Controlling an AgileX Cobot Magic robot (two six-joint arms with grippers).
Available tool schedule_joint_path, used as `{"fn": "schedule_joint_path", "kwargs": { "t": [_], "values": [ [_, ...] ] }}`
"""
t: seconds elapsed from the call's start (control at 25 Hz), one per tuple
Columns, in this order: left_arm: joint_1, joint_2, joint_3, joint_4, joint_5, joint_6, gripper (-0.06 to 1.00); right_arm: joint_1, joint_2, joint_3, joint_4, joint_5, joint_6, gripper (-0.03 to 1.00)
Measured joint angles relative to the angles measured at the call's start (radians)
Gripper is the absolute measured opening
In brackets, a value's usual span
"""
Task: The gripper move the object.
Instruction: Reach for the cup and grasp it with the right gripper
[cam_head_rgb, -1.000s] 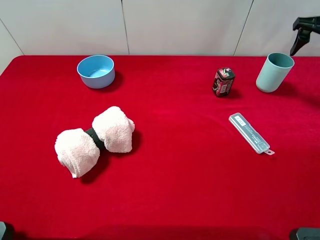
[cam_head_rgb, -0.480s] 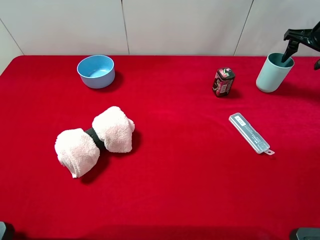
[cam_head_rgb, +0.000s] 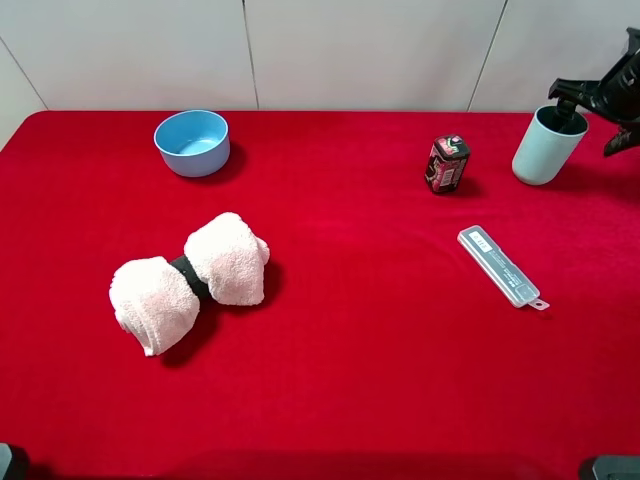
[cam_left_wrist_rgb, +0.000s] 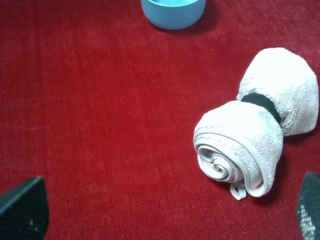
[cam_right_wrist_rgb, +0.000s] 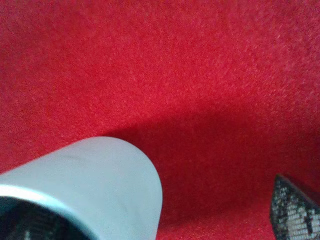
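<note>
The pale teal tumbler (cam_head_rgb: 545, 145) stands upright at the far right of the red table (cam_head_rgb: 380, 350). My right gripper (cam_head_rgb: 589, 126) is open at the tumbler's mouth. One dark finger (cam_head_rgb: 563, 100) dips inside the rim and the other (cam_head_rgb: 614, 143) hangs outside its right wall. In the right wrist view the tumbler's wall (cam_right_wrist_rgb: 95, 185) fills the lower left, and one finger (cam_right_wrist_rgb: 295, 212) shows apart from it. My left gripper (cam_left_wrist_rgb: 165, 215) is open and empty, well above the cloth near the rolled towel (cam_left_wrist_rgb: 260, 125).
A light-blue bowl (cam_head_rgb: 192, 142) sits at the back left. A pink rolled towel with a dark band (cam_head_rgb: 190, 280) lies left of centre. A small dark red can (cam_head_rgb: 446, 164) stands left of the tumbler. A clear flat case (cam_head_rgb: 502, 266) lies in front of it.
My right gripper has come down and leftward from above the tumbler's right side until one finger is inside the rim. The tumbler and the left arm have not moved.
</note>
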Motion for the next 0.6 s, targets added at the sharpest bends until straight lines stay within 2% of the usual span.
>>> {"fn": "schedule_joint_path", "kwargs": {
  "t": [0.12, 0.24, 0.6],
  "values": [
    [0.0, 0.0, 0.0, 0.0, 0.0, 0.0, 0.98, 0.0, 0.014, 0.0, 0.001, 0.0, 0.0, 0.6],
    [0.0, 0.0, 0.0, 0.0, 0.0, 0.0, 0.98, 0.0, 0.015, 0.0, 0.001, -0.003, 0.0, 0.56],
    [0.0, 0.0, 0.0, 0.0, 0.0, 0.0, 0.98, 0.0, 0.015, 0.0, 0.011, -0.009, 0.0, 0.29]
  ]
}}
